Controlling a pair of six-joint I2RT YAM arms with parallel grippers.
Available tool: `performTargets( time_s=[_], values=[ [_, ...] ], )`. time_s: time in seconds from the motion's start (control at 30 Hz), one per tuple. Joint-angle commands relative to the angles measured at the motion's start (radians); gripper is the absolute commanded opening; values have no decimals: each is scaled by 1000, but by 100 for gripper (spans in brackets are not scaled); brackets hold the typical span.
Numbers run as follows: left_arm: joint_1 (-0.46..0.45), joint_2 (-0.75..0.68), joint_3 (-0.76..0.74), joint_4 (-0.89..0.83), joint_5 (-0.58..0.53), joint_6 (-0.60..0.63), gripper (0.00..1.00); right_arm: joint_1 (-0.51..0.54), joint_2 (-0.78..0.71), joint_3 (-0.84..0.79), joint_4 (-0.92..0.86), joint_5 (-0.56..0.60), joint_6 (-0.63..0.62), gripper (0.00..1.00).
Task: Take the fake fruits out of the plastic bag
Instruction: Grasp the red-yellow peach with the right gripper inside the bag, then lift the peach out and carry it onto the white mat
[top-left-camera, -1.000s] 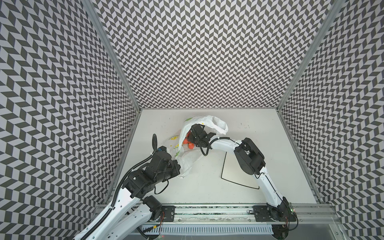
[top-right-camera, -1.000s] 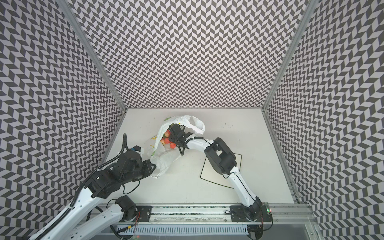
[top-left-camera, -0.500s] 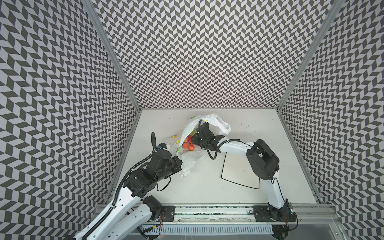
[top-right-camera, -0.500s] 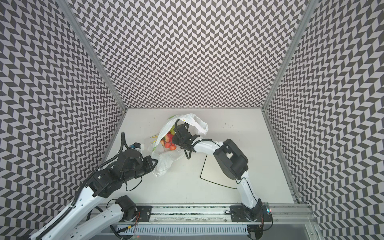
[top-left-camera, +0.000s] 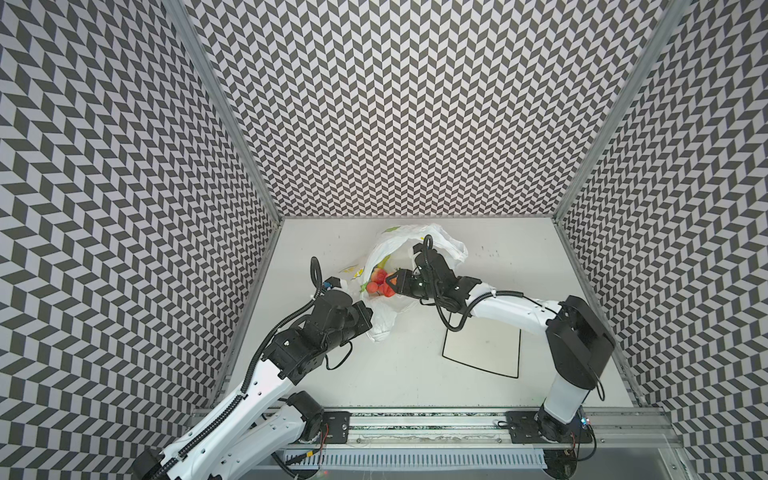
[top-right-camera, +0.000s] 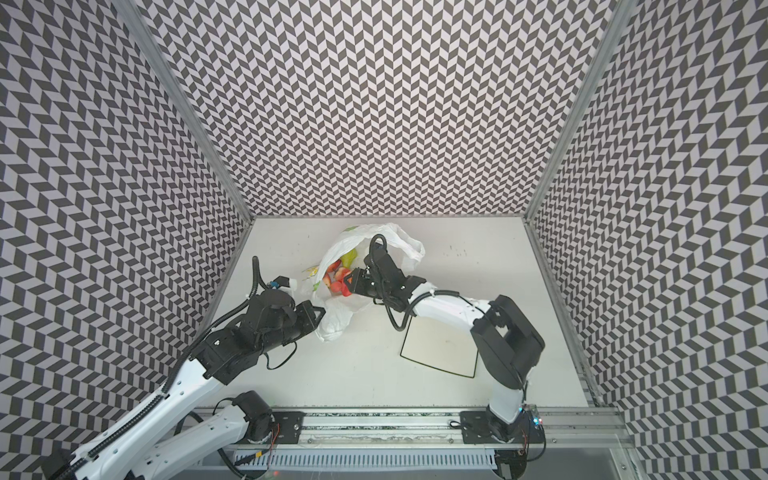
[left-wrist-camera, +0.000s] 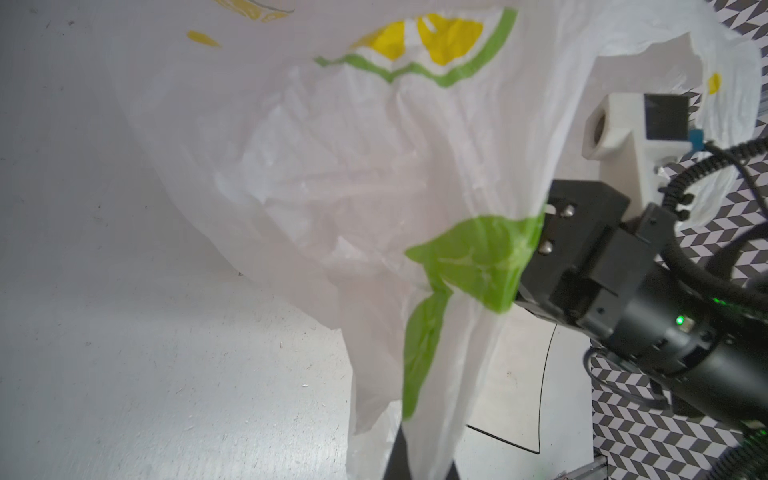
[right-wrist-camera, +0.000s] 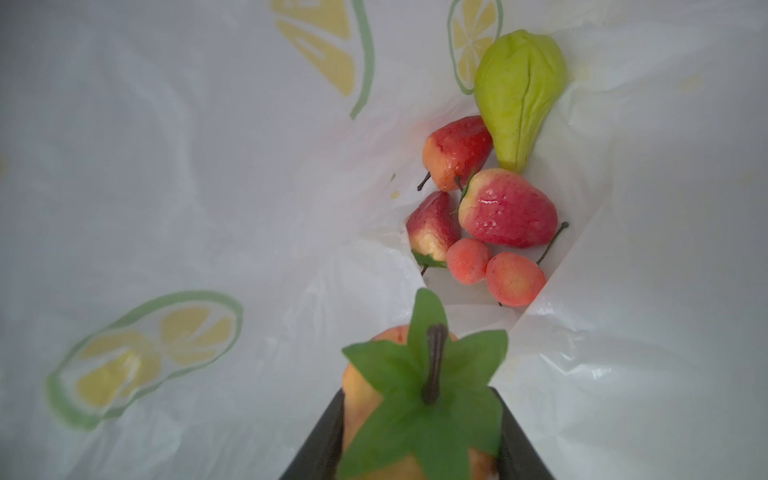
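**Both top views and wrist views.** We see the left gripper (top-left-camera: 369, 311) pinched shut on a lower fold of the lemon-print plastic bag (top-left-camera: 384, 322). The bag lies on the white table (top-left-camera: 415, 382), near the square black-rimmed plate (top-left-camera: 482, 349). Inside the bag's mouth, the right gripper (right-wrist-camera: 419, 419) clasps a green-capped strawberry (right-wrist-camera: 424, 374). Deeper in the bag lie three more strawberries (right-wrist-camera: 505, 208), two round orange-red fruits (right-wrist-camera: 515, 278) and a lumpy green fruit (right-wrist-camera: 517, 95).

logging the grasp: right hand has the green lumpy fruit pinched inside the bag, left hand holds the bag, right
No: the right hand pinches a leaf-capped strawberry; the green fruit lies loose deeper in the plastic bag, as the right wrist view shows. The left hand holds the bag.
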Motion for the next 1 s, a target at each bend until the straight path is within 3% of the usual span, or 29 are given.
performTargets(
  time_s=[0.0, 0.4, 0.57, 0.7, 0.83, 0.97],
  values=[
    [-4, -12, -1, 26, -35, -9, 0, 27, -124, -44, -7, -101, -77, 39],
    [-4, -17, -3, 26, -57, -6, 0, 47, -568, -190, -316, -120, -296, 38],
    [-4, -33, -10, 28, -71, -7, 0, 38, -778, -235, -477, -45, -332, 38],
    [-5, -38, -12, 25, -74, -14, 0, 31, -860, -240, -629, 94, -276, 38],
    [-4, -41, -13, 24, -80, -17, 0, 12, -933, -305, -721, 264, -110, 36],
    [-4, -38, -10, 22, -81, -16, 0, -49, -940, -406, -659, 318, 19, 34]
  ],
)
